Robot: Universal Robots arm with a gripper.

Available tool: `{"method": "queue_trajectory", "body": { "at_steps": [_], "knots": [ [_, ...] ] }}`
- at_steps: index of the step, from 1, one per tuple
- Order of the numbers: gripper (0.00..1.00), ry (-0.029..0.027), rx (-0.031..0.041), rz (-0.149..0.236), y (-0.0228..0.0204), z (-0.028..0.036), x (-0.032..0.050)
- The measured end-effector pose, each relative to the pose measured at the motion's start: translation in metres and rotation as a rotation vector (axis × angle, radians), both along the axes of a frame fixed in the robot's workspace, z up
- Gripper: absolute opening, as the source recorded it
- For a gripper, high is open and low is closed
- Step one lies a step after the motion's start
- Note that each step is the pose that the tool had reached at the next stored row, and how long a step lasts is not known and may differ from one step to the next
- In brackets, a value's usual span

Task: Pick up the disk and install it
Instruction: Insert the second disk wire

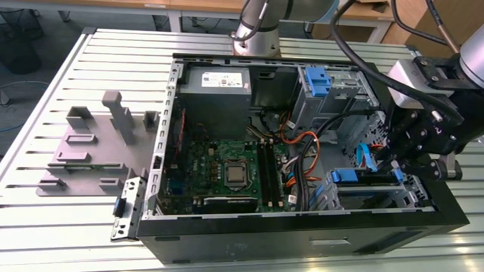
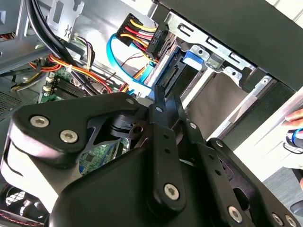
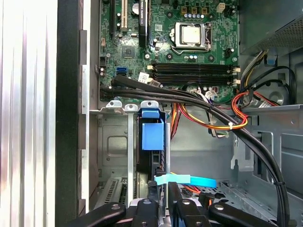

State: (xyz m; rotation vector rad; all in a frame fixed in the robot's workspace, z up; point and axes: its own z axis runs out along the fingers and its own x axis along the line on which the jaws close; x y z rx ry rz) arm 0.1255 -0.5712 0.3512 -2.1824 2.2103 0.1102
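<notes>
The disk [image 1: 361, 179] stands on edge in the drive cage at the case's front corner, on the exterior view's right. Its blue carrier tab [image 3: 152, 136] points toward the motherboard. My gripper [image 1: 395, 170] hangs over the cage with its black fingers [image 3: 173, 189] nearly shut at the disk's near end, not around it. In the second wrist view the fingers [image 2: 158, 101] reach up to the disk [image 2: 176, 71], next to its connector edge and blue tab.
Black and orange cables [image 3: 208, 113] cross just above the cage, and a light blue flat cable [image 3: 187, 180] lies by the fingers. Inside the case are the motherboard [image 1: 226, 170], a grey power supply [image 1: 217, 85] and a blue bracket [image 1: 318, 79]. A grey fixture [image 1: 94, 147] sits on the slatted table.
</notes>
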Motion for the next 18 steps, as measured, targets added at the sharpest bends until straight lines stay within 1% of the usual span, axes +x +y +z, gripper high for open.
{"method": "queue_trajectory", "body": {
  "at_steps": [8,13,18],
  "knots": [
    [0.24,0.0,0.0,0.0,0.0,0.005,0.0],
    [0.24,0.0,-0.0001,0.0,0.0001,0.0057,0.0],
    [0.24,0.0,-0.0001,0.0,0.004,0.0057,0.0]
  ]
}}
